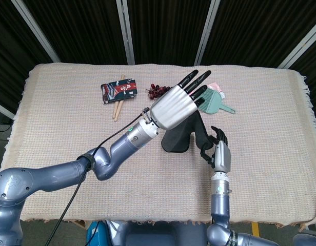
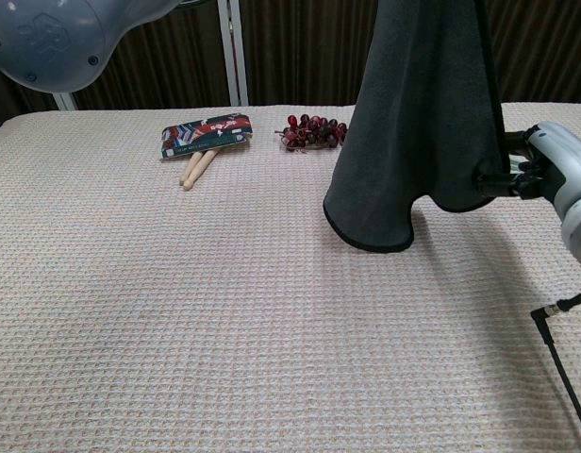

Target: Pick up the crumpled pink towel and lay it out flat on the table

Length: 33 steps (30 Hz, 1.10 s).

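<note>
1. The left arm (image 1: 96, 163) reaches from the lower left diagonally up over the table, elbow bent low and forearm rising toward the centre.
2. The left hand (image 1: 174, 106) is raised high, its silver back facing the head camera, dark fingers (image 1: 195, 81) straight, close together and pointing up and right; a dark cloth (image 2: 418, 123) hangs from beneath it.
3. The right arm (image 1: 219, 205) rises nearly upright from the bottom edge.
4. The right hand (image 1: 218, 151) pinches the cloth's lower right edge with its fingers curled in.
</note>
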{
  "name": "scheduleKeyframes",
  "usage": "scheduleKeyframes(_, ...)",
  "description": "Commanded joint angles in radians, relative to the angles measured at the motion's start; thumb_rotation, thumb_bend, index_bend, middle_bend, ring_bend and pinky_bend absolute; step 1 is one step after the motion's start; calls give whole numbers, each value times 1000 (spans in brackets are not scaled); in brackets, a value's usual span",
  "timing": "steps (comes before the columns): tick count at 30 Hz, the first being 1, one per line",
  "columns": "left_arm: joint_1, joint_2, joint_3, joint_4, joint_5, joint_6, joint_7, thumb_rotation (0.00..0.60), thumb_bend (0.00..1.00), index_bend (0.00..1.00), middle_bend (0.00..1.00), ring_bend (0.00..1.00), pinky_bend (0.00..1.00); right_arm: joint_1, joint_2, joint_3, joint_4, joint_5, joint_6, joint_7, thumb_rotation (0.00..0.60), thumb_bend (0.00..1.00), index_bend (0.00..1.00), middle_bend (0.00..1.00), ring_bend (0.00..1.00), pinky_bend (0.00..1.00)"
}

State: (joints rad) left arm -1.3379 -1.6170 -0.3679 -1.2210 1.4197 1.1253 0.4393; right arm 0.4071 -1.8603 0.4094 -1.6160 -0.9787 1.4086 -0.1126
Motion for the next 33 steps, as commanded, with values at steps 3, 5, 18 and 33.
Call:
scheduleKeyframes(3,12,6,8,3,-2,1,-6,600,427,679,310,42,170,-7,16,-2,-11,-8,-18,21,600,702,608,162,52,0)
scheduleKeyframes(5,20,10,12,1,-1,4,-10,600,426,679,310,42,170,-8,22,-1,-12,-18,-19,32,600,702,608,162,52,0)
scheduleKeyframes(18,121,56,49,-54,-18,44,-75,600,426,680,311,42,170,12,108,69,-64,-66,-10,14,600,702,608,162,52,0)
scheduleKeyframes(33,245,47,4,-122,-156,101,-170,600,426,683,315,42,170,149,184,197,-86,-67,-28,-137,600,703,608,162,52,0)
